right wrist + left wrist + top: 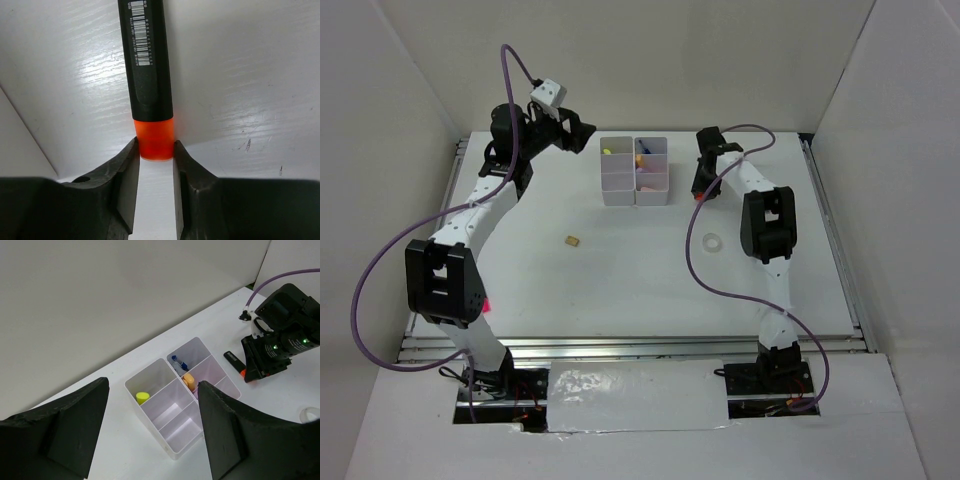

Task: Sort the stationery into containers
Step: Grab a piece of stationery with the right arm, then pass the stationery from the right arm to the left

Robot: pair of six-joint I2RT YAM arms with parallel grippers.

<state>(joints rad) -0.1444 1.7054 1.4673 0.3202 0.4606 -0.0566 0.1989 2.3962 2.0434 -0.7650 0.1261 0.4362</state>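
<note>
The containers (619,187) are white bins in a 2-by-3 grid at the back middle of the table. A yellow highlighter (142,397), an orange one (188,380) and a blue pen (178,362) stand in the bins (150,373). My left gripper (582,135) hovers open to the left of the bins, nothing between its fingers (220,430). To the right of the bins, my right gripper (702,186) is down on the table. Its fingertips (131,155) press both sides of the orange cap of an orange-and-black highlighter (150,75) that lies flat.
A tan eraser cube (573,240) lies on the table in front of the bins, to the left. A clear tape ring (712,242) lies beside the right arm. White walls enclose the table at the back and sides.
</note>
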